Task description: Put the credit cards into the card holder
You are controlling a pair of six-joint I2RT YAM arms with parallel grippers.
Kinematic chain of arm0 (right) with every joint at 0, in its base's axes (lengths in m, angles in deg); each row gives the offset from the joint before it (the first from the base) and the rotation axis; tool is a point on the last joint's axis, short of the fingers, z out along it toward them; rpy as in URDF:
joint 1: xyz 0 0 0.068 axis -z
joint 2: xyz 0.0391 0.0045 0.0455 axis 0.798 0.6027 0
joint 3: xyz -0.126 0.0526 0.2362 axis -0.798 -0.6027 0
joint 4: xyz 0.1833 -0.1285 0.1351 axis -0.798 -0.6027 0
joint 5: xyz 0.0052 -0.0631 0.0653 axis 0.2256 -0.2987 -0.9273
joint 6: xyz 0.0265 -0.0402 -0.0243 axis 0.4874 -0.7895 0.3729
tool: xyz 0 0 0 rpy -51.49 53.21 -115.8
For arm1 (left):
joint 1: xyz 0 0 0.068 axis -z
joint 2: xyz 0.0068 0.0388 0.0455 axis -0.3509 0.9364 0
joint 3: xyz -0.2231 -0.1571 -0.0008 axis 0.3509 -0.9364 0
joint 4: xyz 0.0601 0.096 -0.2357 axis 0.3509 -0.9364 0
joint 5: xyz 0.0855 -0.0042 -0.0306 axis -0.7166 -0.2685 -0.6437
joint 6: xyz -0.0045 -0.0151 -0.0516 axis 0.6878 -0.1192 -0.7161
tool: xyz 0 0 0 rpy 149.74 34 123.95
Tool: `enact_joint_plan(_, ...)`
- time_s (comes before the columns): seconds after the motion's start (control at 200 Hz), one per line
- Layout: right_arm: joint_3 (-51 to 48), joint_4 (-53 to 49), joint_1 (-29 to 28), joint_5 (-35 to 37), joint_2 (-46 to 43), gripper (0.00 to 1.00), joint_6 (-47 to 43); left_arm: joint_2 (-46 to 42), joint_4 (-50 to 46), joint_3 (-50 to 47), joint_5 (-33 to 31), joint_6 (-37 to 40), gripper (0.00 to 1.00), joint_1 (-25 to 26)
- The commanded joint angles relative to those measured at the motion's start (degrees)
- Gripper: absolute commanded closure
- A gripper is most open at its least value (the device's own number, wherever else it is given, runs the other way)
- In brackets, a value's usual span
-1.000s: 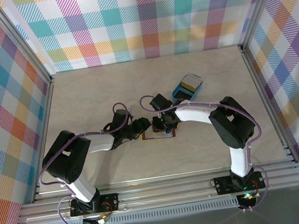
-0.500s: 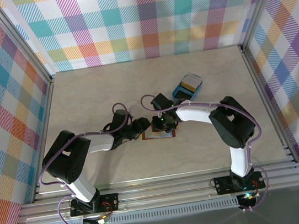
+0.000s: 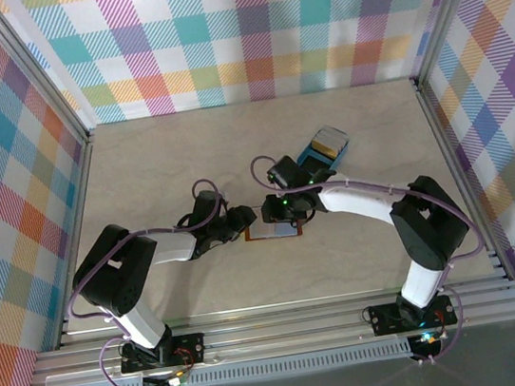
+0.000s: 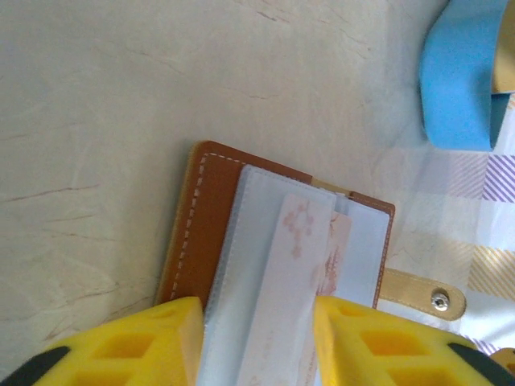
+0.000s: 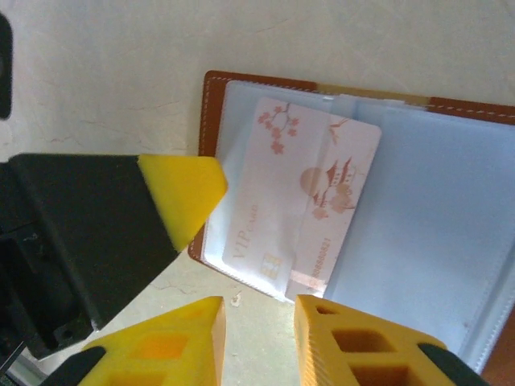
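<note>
We see the small brown leather folding wallet [image 3: 269, 234] lying open mid-tabletop [image 3: 168, 167], a whitish, pink-printed plastic card [image 5: 310, 201] partly tucked into its pale lining. Our left end effector [image 4: 256, 326] straddles that lining, and we cannot tell whether it grips. Our right end effector [image 5: 257, 326] hovers narrow and empty just beside the card.

**Legible markings — one item.** The credit card [image 5: 299, 211] lies under the clear sleeve of the card holder [image 5: 211, 121]. In the right wrist view it carries the pink letters "VIP" near its lower-left corner, followed by a smaller word too faint to read. A row of pink digits runs along the card's long right-hand edge — the individual figures cannot all be resolved through the sleeve. In the left wrist view the card's print is blurred and no characters can be read.
</note>
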Motion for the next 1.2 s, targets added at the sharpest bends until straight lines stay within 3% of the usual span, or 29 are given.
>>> enact_joint_plan(0.0,-0.5,-0.9,0.9,0.9,0.8,0.73,1.2,2.4,-8.3,-2.6,-2.0,0.1,0.66,-0.1)
enact_joint_plan(0.575,5.8,-3.3,0.6,1.8,9.6,0.74,-0.2,3.3,-7.9,-2.9,-1.7,0.4,0.82,-0.3)
enact_joint_plan(1.195,6.8,-2.4,0.5,0.2,11.7,0.73,0.2,3.1,-7.4,-3.3,-1.5,0.5,0.82,-0.5)
